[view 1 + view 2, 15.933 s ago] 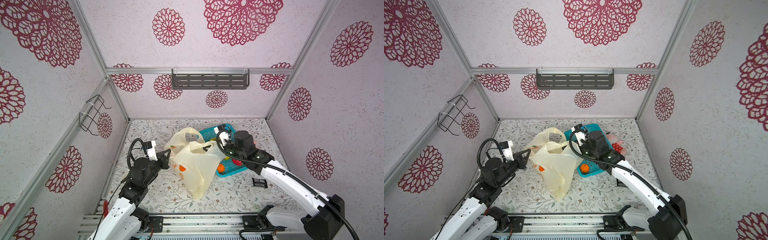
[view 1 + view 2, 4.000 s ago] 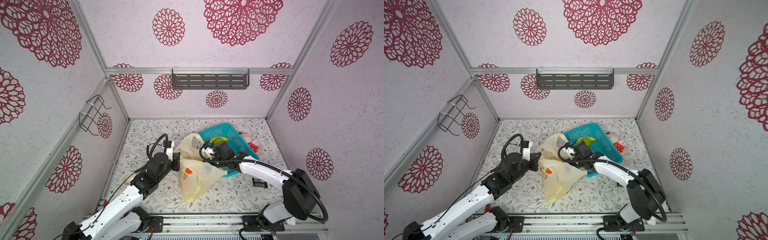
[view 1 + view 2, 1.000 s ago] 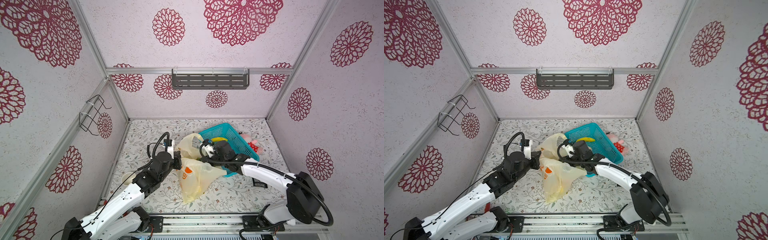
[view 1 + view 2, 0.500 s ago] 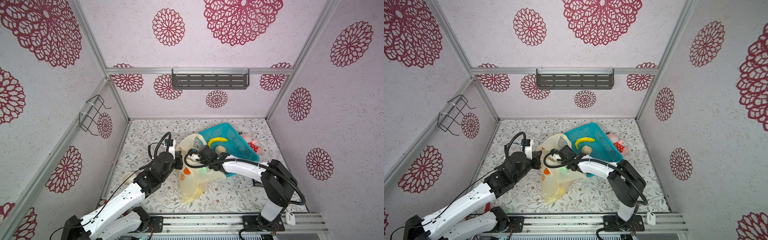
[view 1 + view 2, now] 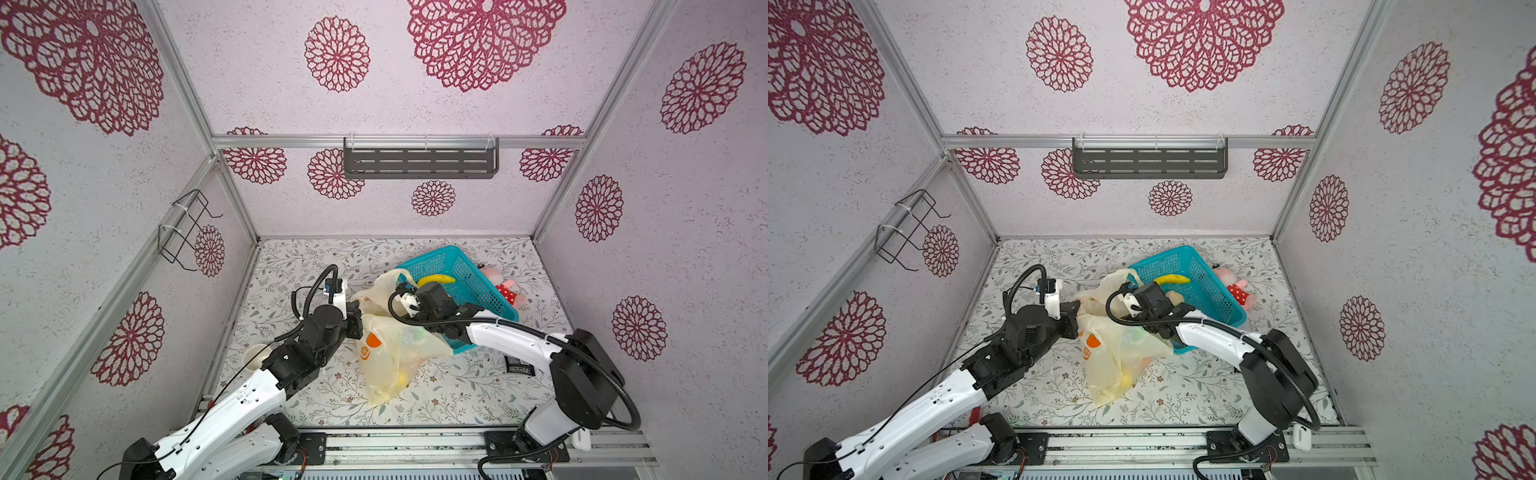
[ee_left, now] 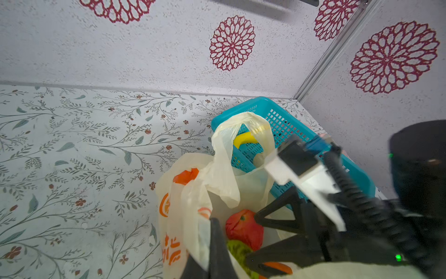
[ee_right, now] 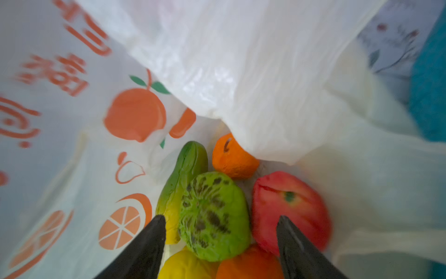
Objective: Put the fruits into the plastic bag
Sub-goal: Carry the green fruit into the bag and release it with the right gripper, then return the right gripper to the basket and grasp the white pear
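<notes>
Fruits lay heaped inside the plastic bag against the turquoise basket, where a banana lay; the left pincer clenched the bag's rim, the right pincer hung released inside; its spread jaws might snag the thin film on leaving and spill them.

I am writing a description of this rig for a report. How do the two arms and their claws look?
Both the left arm and the right arm have white shell links between black joint housings. A ribbed black cable loops over each wrist beside a white camera block. The left claw and right claw have plain black, tapering fingers.
</notes>
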Robot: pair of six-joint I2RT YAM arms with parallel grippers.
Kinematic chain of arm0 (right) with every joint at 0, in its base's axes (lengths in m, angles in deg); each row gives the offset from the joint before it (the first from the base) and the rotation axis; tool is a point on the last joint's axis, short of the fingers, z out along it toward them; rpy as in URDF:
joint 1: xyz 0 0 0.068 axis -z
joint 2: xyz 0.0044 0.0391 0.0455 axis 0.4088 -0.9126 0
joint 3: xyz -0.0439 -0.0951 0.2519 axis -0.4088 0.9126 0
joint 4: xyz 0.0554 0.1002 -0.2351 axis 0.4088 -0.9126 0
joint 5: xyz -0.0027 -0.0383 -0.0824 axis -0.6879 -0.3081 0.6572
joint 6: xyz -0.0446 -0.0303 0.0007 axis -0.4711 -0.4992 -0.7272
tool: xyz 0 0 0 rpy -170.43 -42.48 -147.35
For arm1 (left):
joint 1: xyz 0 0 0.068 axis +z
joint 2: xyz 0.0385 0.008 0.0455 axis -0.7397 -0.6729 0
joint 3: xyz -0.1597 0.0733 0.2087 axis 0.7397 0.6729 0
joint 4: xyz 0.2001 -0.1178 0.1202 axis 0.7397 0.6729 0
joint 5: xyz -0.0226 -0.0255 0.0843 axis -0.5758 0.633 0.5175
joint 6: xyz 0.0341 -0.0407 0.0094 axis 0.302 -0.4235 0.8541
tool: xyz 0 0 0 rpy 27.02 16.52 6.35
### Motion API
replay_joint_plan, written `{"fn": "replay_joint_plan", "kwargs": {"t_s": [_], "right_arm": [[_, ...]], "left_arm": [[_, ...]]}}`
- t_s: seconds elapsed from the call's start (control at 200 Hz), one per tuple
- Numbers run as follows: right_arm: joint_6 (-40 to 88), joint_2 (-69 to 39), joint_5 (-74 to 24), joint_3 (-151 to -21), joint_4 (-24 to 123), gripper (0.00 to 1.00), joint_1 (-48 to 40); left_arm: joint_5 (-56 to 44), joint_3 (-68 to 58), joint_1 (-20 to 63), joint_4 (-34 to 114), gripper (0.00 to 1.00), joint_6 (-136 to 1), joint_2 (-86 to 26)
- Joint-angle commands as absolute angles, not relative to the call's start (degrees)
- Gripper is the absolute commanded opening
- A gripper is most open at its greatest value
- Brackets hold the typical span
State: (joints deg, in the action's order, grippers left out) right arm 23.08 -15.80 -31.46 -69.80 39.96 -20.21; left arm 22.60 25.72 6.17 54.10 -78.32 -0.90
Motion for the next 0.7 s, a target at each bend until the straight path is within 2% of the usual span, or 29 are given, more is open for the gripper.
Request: {"fn": "replay_joint_plan", "kwargs": {"t_s": [0.0,0.385,0.56,0.695], "right_arm": [[25.02,-9.88,-30.04,-69.68,44.84,0.76,-18.78],[27.34,-2.21,-28.26,-67.94,43.98,0.79,-8.85],[29.04,-3.60,-23.02,-68.76,39.10,0.80,-3.68],[31.98,-9.10,-19.91,-71.48,33.99,0.81,1.07]], "left_arm": [[23.75,26.10,5.52,53.63,0.00,-78.55,-0.14],[23.58,26.74,5.43,52.26,0.00,-78.27,-0.75],[23.39,27.38,5.48,51.21,0.00,-78.30,-0.83],[23.10,27.70,5.37,50.75,0.00,-78.22,-1.15]]}}
